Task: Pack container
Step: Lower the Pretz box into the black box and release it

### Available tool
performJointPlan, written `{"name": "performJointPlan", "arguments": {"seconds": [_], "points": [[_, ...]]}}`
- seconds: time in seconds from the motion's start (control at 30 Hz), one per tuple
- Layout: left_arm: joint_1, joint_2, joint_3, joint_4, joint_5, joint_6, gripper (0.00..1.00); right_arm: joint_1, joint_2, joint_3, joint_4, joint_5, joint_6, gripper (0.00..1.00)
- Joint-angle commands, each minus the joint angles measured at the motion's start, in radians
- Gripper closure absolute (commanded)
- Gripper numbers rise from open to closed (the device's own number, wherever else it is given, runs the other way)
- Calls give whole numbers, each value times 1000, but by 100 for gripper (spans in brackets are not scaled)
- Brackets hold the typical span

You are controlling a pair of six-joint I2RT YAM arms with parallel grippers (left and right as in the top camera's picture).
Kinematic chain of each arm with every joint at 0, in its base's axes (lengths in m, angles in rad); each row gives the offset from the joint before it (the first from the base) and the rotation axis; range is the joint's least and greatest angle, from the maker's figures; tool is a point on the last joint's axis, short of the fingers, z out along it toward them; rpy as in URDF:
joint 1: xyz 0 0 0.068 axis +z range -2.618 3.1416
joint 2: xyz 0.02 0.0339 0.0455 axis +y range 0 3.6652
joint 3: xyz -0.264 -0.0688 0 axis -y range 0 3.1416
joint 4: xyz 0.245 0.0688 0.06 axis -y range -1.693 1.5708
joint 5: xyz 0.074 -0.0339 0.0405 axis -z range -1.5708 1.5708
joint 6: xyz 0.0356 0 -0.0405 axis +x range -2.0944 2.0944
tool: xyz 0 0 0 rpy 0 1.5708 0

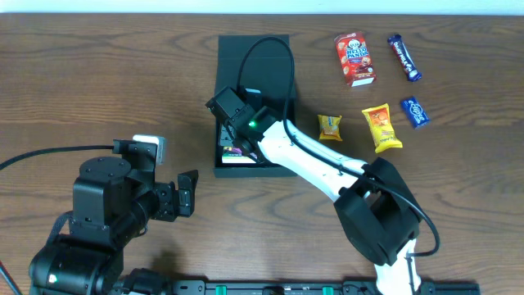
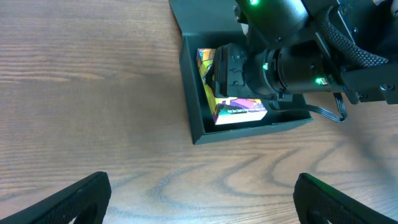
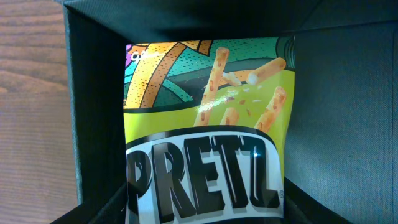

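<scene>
The black container [image 1: 246, 170] sits mid-table with its flap lid [image 1: 254, 61] open toward the far side. My right gripper [image 1: 233, 123] reaches down into it and is shut on a Pretz snack box [image 1: 237, 152], green and yellow with black lettering. The right wrist view shows the Pretz box [image 3: 205, 137] between my right fingers [image 3: 202, 208], inside the container's dark walls [image 3: 336, 93]. The left wrist view shows the container [image 2: 249, 130], the Pretz box [image 2: 239, 112] and the right gripper [image 2: 227, 74]. My left gripper [image 1: 187, 192] is open and empty over bare wood [image 2: 202, 193], left of the container.
Right of the container lie loose snacks: a small yellow packet [image 1: 329, 126], a yellow-orange packet [image 1: 381, 127], a red box [image 1: 354, 59], a dark blue bar [image 1: 404, 57] and a blue packet [image 1: 415, 111]. The right arm's white link [image 1: 311, 160] crosses the container's near right corner.
</scene>
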Motion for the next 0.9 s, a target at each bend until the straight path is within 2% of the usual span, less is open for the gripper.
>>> {"name": "performJointPlan", "arguments": {"seconds": [0.0, 0.1, 0.23, 0.43, 0.6, 0.87], "points": [[2, 0, 3, -3, 3, 7, 5, 10, 7, 0, 4, 35, 23, 40], [2, 0, 3, -3, 3, 7, 5, 10, 10, 0, 11, 35, 22, 34], [2, 0, 3, -3, 3, 7, 5, 10, 10, 0, 11, 35, 18, 20], [2, 0, 3, -3, 3, 7, 5, 10, 10, 0, 10, 31, 10, 14], [2, 0, 3, -3, 4, 7, 5, 8, -6, 2, 5, 11, -32, 13], [2, 0, 3, -3, 4, 7, 5, 7, -132, 2, 4, 2, -127, 9]]}}
